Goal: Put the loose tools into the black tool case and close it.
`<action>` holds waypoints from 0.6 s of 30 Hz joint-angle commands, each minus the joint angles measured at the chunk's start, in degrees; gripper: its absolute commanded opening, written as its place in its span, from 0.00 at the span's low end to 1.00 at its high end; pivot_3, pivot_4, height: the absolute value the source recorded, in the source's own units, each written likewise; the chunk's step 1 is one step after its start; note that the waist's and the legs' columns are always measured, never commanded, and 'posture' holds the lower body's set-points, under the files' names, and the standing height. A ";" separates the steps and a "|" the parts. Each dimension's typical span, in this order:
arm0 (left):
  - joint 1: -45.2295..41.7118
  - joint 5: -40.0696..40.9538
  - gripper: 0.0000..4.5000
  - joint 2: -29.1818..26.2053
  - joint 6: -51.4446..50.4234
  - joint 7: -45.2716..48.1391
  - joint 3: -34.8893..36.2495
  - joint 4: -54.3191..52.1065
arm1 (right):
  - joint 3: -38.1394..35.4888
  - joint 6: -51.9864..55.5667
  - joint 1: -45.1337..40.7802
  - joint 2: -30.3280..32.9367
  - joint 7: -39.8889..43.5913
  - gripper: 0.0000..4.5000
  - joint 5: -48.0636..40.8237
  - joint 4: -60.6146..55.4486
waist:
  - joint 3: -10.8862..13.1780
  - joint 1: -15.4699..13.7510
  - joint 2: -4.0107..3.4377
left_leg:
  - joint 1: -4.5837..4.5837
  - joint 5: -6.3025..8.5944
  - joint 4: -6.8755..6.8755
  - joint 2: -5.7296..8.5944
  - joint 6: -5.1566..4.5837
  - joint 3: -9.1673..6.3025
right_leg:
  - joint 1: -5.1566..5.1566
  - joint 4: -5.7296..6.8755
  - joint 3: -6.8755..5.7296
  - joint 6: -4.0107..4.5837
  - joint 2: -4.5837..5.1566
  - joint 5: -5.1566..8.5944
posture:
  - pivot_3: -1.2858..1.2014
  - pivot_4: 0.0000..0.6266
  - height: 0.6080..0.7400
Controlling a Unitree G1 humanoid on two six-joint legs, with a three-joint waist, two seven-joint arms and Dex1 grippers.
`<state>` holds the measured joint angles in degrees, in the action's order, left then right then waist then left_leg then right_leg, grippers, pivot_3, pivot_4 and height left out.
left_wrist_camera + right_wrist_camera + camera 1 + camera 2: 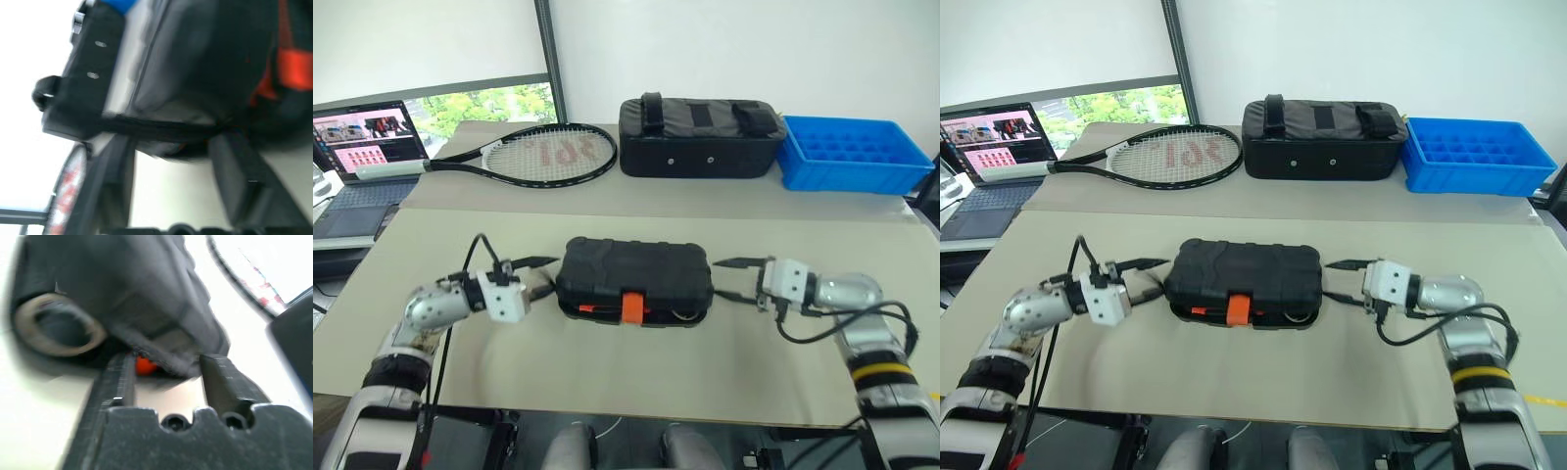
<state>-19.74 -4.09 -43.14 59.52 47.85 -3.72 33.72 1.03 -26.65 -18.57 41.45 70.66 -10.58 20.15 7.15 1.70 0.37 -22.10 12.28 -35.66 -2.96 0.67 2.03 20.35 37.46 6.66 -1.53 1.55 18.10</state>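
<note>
Though its lid is down, black tool case [634, 281]: rigid, slick plastic; grip its ends, left tool [540, 275] and right tool [732, 279] released.

Beige table [607, 377]: black tool case [634, 279] at centre; racket [540, 155], black bag [700, 137], blue tray [852, 155] along far edge.

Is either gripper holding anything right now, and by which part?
Nothing held: left gripper and right gripper stand open beside the ends of the black tool case.
</note>
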 commanded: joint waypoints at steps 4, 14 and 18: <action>0.73 10.51 0.81 -3.52 -8.56 0.29 5.06 1.78 | 0.50 28.81 16.27 9.11 3.07 0.60 -14.52 -29.84 | -0.03 -0.41 -0.05 | 0.11 0.00 0.01 -0.07 0.00 0.01 | -0.17 -0.36 -0.12 0.02 0.02 0.02 | 0.52 0.24 0.76; -8.90 23.16 0.81 2.86 -39.69 4.49 7.58 -4.12 | 9.77 39.31 14.26 3.51 -4.34 0.60 -8.41 -36.46 | -0.03 -0.29 0.08 | 0.06 -0.03 -0.26 -0.02 0.04 -0.05 | -0.07 -0.31 -0.24 -0.30 -0.28 0.18 | 0.52 0.24 0.76; -15.44 23.63 0.81 5.26 -45.70 5.94 6.88 -5.45 | 10.32 36.99 6.57 -3.03 -11.98 0.60 -2.61 -29.48 | -0.02 -0.57 0.10 | 0.01 -0.03 -0.27 0.01 0.05 -0.09 | -0.03 -0.34 -0.23 -0.30 -0.32 0.18 | 0.52 0.24 0.76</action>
<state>-32.77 18.35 -37.85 15.73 53.12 2.59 30.47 12.73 12.13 -9.32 39.56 62.77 -15.44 -11.50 7.14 1.14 0.47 -22.09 12.24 -35.91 -2.92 0.72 1.94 20.32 37.12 6.45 -1.81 1.24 18.26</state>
